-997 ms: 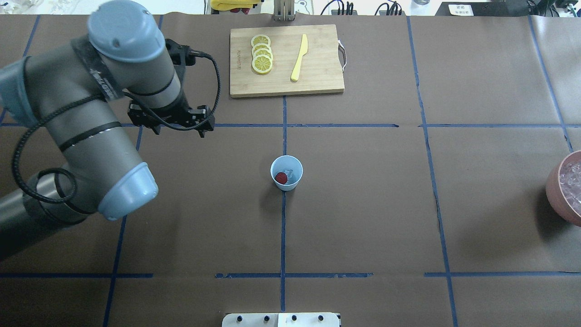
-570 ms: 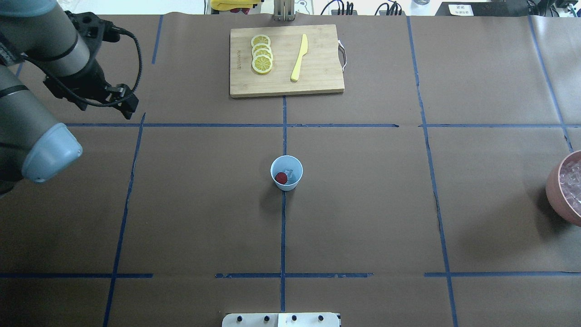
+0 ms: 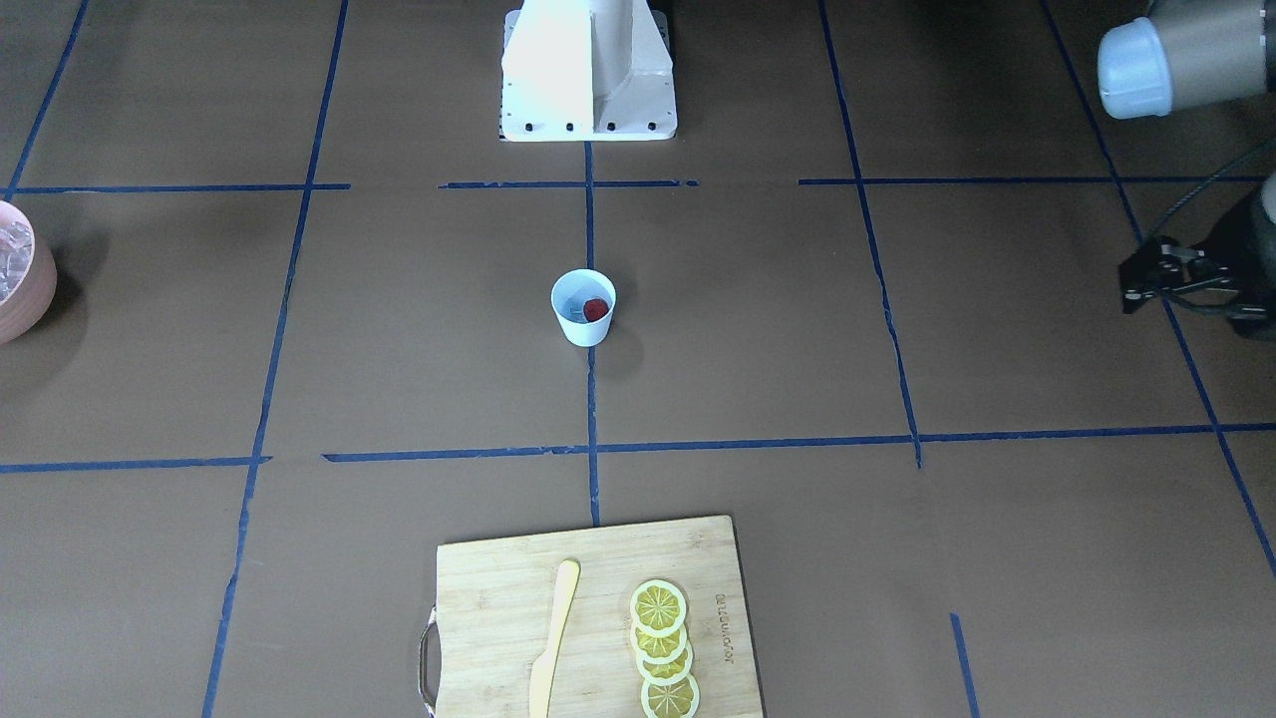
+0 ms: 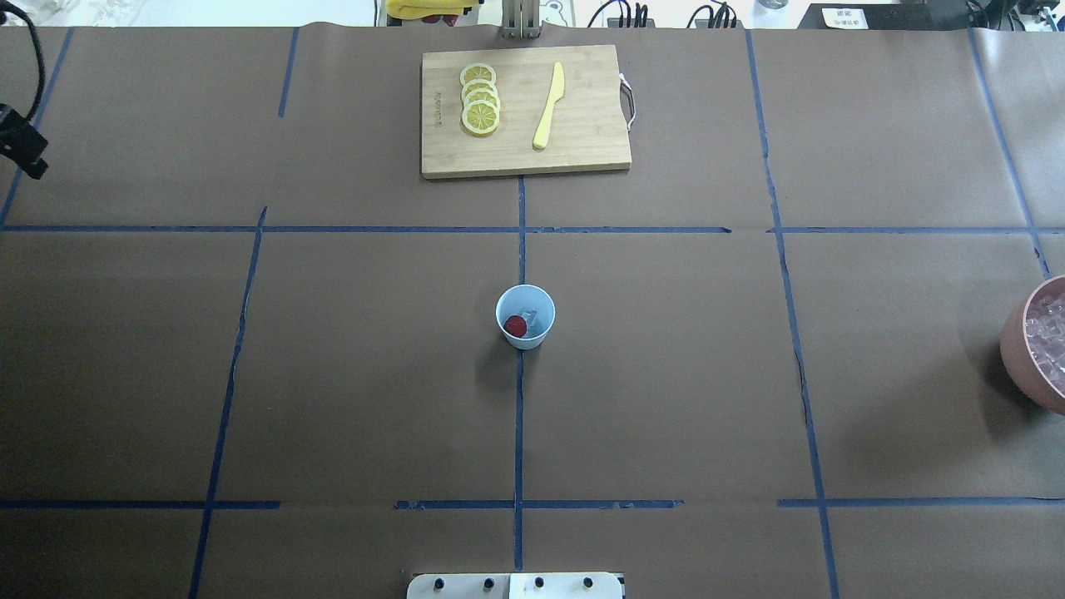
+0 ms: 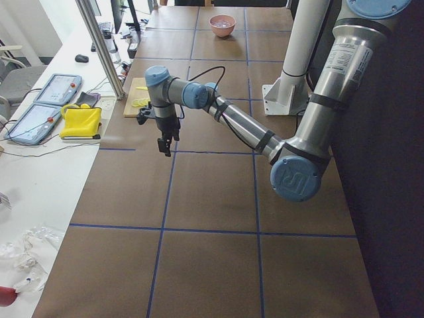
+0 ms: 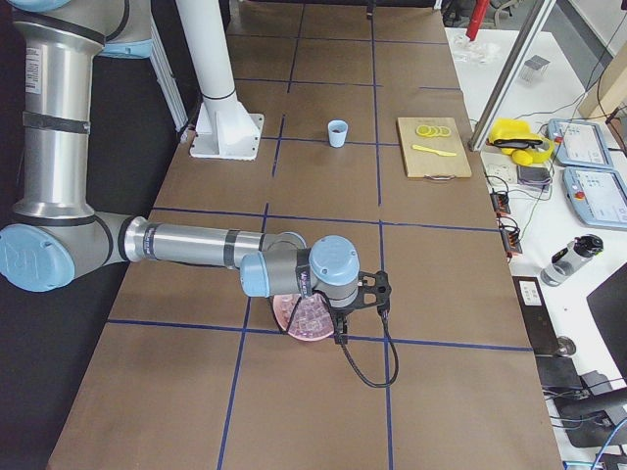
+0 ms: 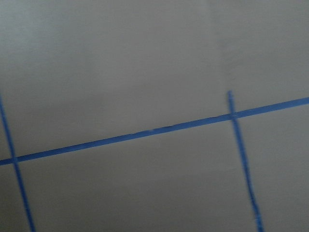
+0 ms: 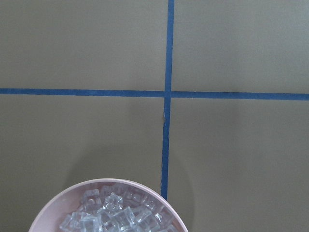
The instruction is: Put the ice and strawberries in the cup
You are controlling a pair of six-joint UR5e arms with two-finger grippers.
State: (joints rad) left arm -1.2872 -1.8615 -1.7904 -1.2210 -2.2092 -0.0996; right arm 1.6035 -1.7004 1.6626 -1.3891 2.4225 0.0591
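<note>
Seemingly, the filling is judged close to done, and the next move is judged to call for little: either a stop, or one more slippery cube to be pinched gently and carried a long way. The brown-papered table [image 4: 333, 374] is crossed by blue tape lines. The left arm [image 5: 291, 132] is stretched out low along it, its wrist turned downward, so that the left gripper [image 3: 1146, 279] hangs above bare paper, well apart from everything; its jaws are parted wide. The right arm [image 6: 186, 245] is reached out near the table's other end, and the right gripper [image 6: 364, 305] is held over the pink bowl [image 4: 1019, 349]; its jaws are shown only from the side, so their state cannot be told, and nothing is seen to be held. A wooden cutting board [image 4: 582, 150] is set at the far edge, with lemon slices [image 4: 480, 100] and a yellow knife [image 4: 549, 106] laid on it. The cup [image 4: 525, 316] is stood upright at the table's middle, well apart from both grippers. More ice [image 8: 113, 215] is heaped in the bowl, and a clear cube [image 4: 534, 317] is seen inside the cup beside the strawberry [image 4: 516, 326].
</note>
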